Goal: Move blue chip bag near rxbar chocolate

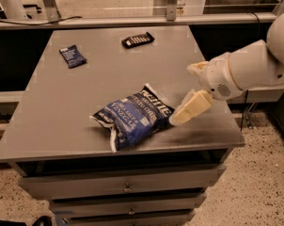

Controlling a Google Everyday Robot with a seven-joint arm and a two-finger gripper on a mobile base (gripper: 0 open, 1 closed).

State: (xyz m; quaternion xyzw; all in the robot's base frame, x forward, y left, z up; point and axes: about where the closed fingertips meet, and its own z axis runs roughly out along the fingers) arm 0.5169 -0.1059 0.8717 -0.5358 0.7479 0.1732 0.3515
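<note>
The blue chip bag (132,119) is found lying flat on the front half of the grey table (62,107), close to the front edge, with its lettered face turned up. The rxbar chocolate (138,40) is located at the far end of the table, well apart from the bag. A small dark-blue packet (72,56) is noted at the far left, likewise well apart from both.

The hand (182,94) is positioned just beside the bag's right end, carried on the white arm (255,67) that enters from the right. Its two cream fingers (191,108) are seen spread apart, with nothing held between them. The lower finger is angled down toward the table and appears to touch or overlap the bag's right edge; actual contact cannot be confirmed.

Progress is judged as early. The approach to the bag is largely made, but no grasp is established and the bag is not lifted. Outstanding items are recorded as follows: the hand is to be closed on the bag, the bag is to be carried across the table toward the far end, and it is to be set down near the bar.
</note>
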